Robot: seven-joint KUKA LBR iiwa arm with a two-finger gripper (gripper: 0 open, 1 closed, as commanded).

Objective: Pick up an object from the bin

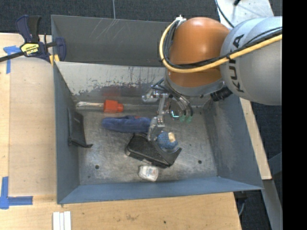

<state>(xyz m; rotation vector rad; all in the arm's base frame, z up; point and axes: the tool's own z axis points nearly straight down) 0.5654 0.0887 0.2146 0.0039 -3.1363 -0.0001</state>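
End effector (157, 126) low in the middle of the bin (64, 143), hanging under the orange wrist cover (199, 44). Its tip sits at the right end of a long blue soft roll (123, 124) that lies crosswise on the bin floor. Contact with the roll: cannot tell.

Just right of and below the tip: small round blue-and-tan thing (168, 139), resting against the upper edge of a flat black case (149, 151), which lies tilted just below the roll's right end. Small white crumpled piece (148, 172) near the front wall, just beside the case.

Behind the roll, near the back wall: clear-handled tool with a red block (113, 106). Black angled piece (76, 128) against the left wall, well apart from the rest. A bit of green (185, 118) just right of the end effector, too small to name.

Open or closed: cannot tell; nothing seen gripped.

Writing: "KUKA" in dark letters on the grey arm (256, 61).
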